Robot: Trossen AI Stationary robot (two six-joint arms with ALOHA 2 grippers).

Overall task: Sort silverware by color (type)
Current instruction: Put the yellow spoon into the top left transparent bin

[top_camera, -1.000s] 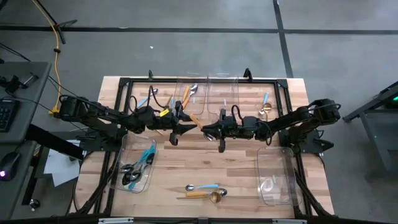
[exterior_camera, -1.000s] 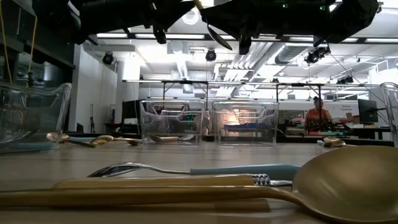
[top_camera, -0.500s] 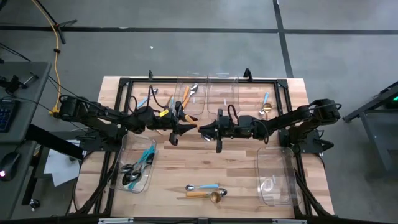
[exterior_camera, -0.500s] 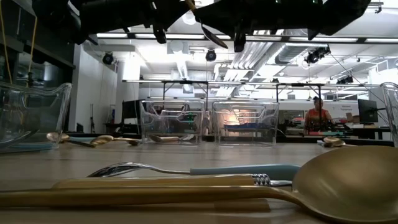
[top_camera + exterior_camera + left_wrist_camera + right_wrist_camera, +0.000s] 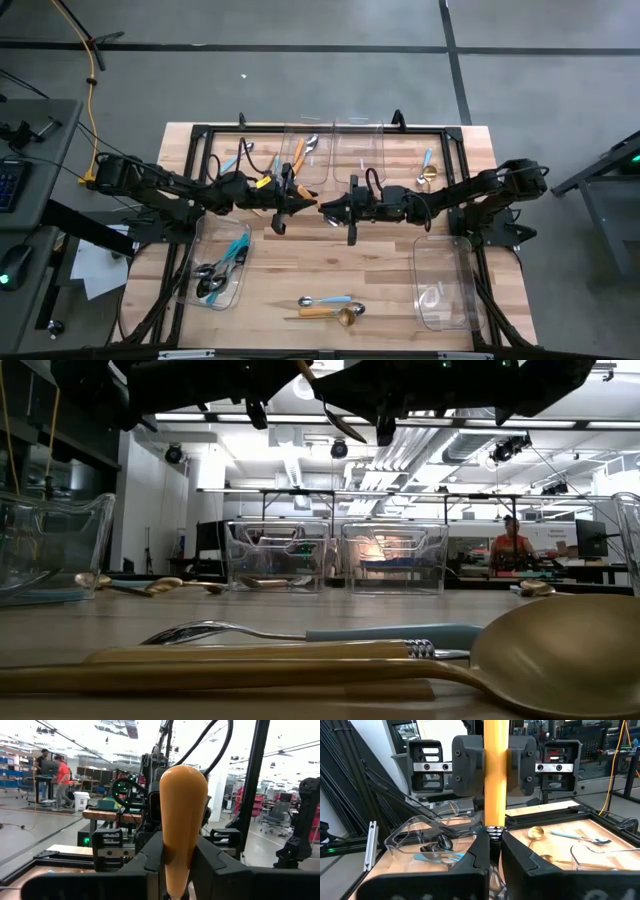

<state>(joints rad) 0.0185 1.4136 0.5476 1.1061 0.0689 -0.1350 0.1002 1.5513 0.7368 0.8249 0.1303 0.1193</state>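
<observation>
Orange is the colour to watch: 1 orange-handled utensil (image 5: 311,193) spans the gap between your 2 grippers over the middle of the table.

From the high view, the left gripper (image 5: 292,203) and the right gripper (image 5: 335,209) face each other nose to nose, with the utensil bridging them. A clear bin (image 5: 218,262) with blue-handled pieces lies below the left arm, and 2 loose pieces, a light-blue-handled fork (image 5: 328,301) and a gold spoon (image 5: 327,314), lie well below both grippers.

From the low view, both grippers hang high above the wood, and a dark spoon head (image 5: 343,422) slants down between them. Nothing under them is touched.

From the left wrist view, the left gripper's fingers (image 5: 212,862) sit snug on both sides of the orange handle (image 5: 182,822), clamped on it, with the rounded end pointing up, away from the other arm.

From the right wrist view, the right gripper's fingers (image 5: 479,851) are pinched tight at the metal collar (image 5: 494,831) where the handle meets the head.

You appear to be mid-handover, so judge it this way: keep 1 grip firm until the other is proven, then release only 1 side. Hold both wrists level and avoid pulling apart, which could twist the utensil loose over the table.
</observation>
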